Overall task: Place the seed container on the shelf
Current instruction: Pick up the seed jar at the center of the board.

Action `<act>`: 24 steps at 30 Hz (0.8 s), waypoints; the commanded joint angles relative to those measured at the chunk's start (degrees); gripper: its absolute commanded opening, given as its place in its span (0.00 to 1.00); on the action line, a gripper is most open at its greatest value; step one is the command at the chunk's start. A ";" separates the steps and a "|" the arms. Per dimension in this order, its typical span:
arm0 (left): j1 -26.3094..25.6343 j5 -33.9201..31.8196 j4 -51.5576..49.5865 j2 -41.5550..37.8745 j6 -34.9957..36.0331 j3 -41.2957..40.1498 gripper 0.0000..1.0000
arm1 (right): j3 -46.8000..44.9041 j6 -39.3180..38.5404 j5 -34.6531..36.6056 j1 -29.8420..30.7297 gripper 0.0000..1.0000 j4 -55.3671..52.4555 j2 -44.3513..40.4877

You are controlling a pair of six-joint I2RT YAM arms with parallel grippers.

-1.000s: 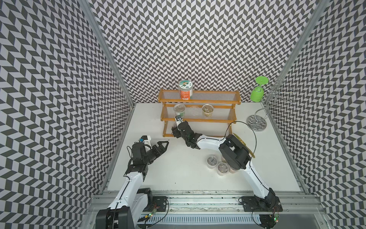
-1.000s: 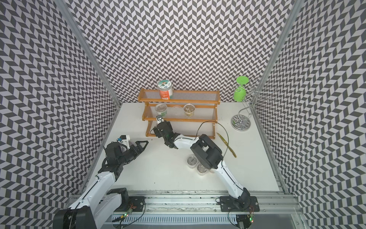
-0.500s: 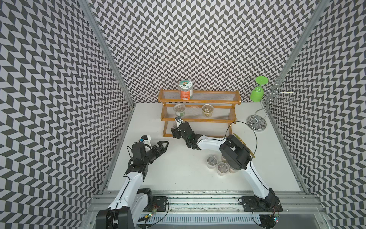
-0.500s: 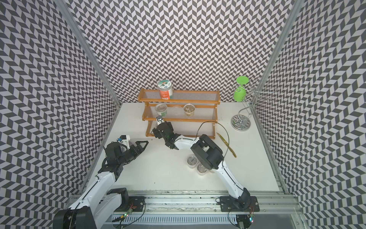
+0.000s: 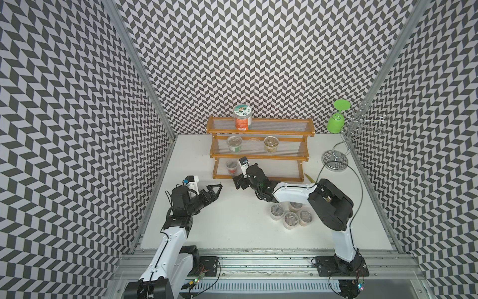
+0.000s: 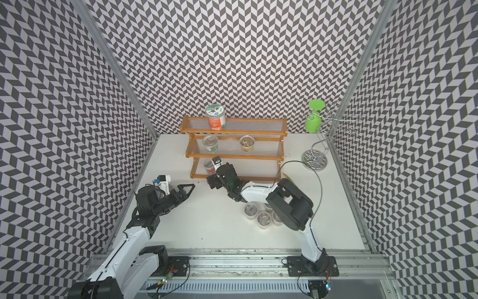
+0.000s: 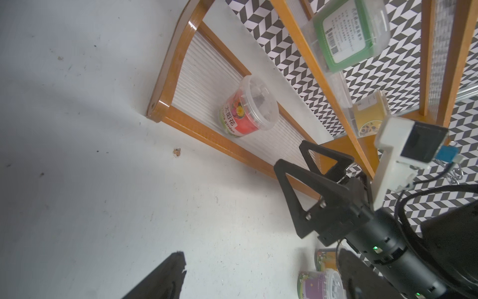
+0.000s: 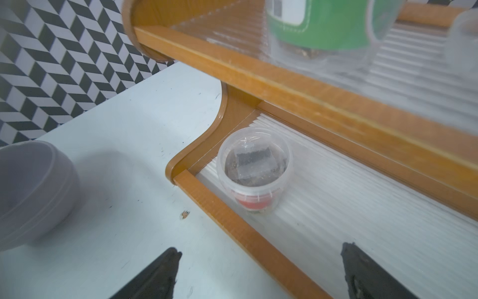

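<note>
Plastic seed container [image 8: 254, 170] on shelf [image 8: 232, 225] (upright)

The right gripper [image 8: 258, 248] now has its fingers [image 8: 160, 274] spread wide, where a second ago they were closed in on the seed container [image 8: 254, 168]. The container now stands free on the lowest tier of the shelf [image 8: 284, 85], near its left end. The gripper has drawn back a little from it.

Green-labelled jar [image 8: 318, 28] on the shelf [image 8: 258, 77], blurred and cropped in the right wrist view; right arm [image 5: 292, 192] hides part of the jar cluster [image 5: 291, 220] on the counter [image 5: 232, 227].
</note>
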 commanded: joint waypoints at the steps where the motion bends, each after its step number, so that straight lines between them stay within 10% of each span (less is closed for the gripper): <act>1: -2.64 0.27 -0.59 -1.63 1.97 1.50 0.94 | -7.92 -1.41 -3.49 0.32 0.99 0.88 -8.94; 15: -38.06 -18.90 6.32 3.27 5.90 2.24 0.86 | -37.58 6.03 -2.39 -11.77 0.99 -14.42 -52.12; 24: -65.05 -40.72 27.80 14.79 33.29 -3.03 0.88 | -44.44 12.57 -7.20 -22.21 0.99 -18.64 -66.92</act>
